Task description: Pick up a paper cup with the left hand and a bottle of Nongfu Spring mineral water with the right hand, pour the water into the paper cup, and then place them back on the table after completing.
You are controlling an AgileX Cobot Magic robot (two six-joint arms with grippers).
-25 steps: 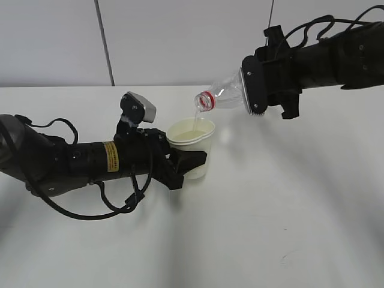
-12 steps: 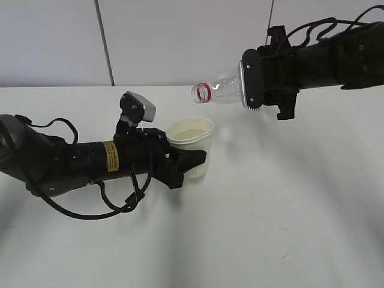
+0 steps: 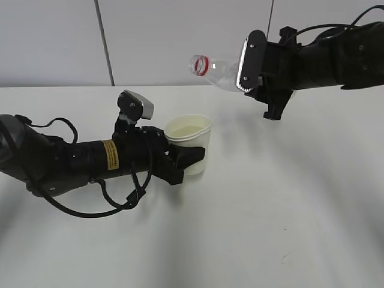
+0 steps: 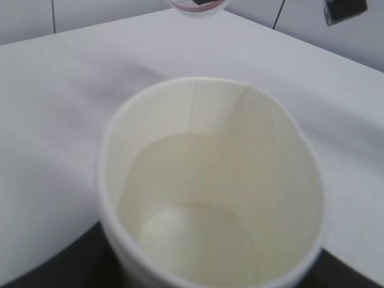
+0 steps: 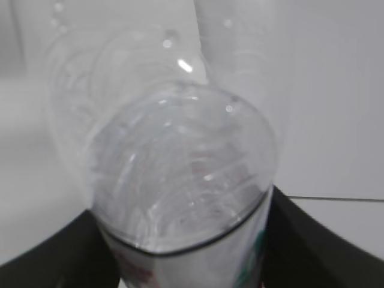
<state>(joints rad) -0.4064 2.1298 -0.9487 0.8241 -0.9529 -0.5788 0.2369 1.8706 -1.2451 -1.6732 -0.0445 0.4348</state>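
Nearest me, the left hand (image 3: 186, 161) grips the paper cup (image 3: 189, 141) from the side, holding it upright, with its base close to the table (image 3: 270, 228); I can't tell whether it touches. Water (image 4: 198, 198) sits inside, so the pouring looks done. Further back, the right hand (image 3: 249, 63) is clamped on the bottle (image 3: 217, 71), which hangs high above the table, neck pointing left and slightly up, well clear of the cup and not pouring. What's left, I'd say: setting both back down and letting go.

off-white paper cup (image 3: 191, 140), clear bottle (image 3: 217, 71) with red neck ring, white table (image 3: 288, 204)
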